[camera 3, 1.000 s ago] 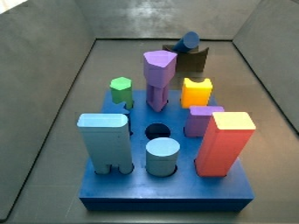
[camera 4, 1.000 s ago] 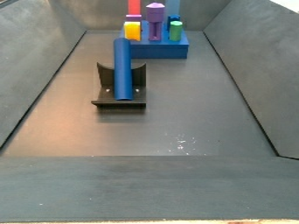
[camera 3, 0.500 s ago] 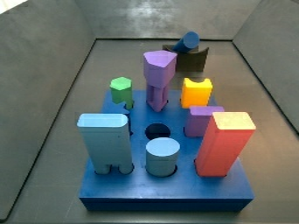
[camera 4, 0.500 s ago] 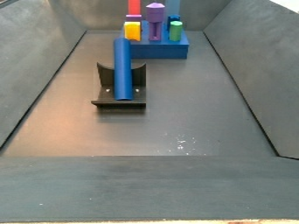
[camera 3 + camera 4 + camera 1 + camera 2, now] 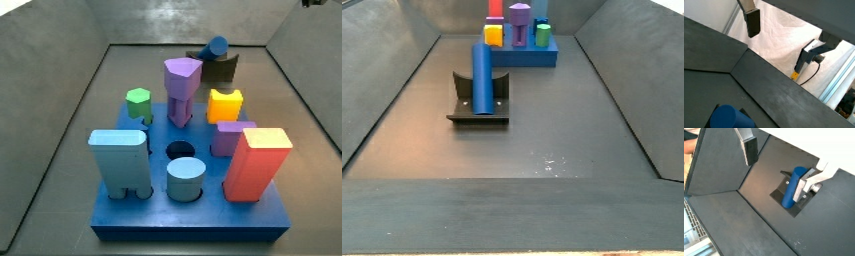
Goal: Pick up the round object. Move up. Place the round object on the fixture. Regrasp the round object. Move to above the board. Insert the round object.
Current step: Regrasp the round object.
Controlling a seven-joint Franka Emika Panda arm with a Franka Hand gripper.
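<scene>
Blue round object [image 5: 481, 82] resting on fixture [image 5: 477, 116], looking rigid, slick; gripping mid-length advisable. Gripper [image 5: 783, 160] hovering overhead, jaws spread, empty.

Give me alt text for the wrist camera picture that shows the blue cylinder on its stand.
The round object, a long dark blue cylinder, lies on the fixture on the dark floor. The gripper hangs above it, open and empty, one finger nearer the bin's wall.

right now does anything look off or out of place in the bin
Nothing stands out. The round object lies in the notch of the fixture, apart from the board, whose pegs stand upright with its round hole empty. The gripper hangs open above, holding nothing.
</scene>
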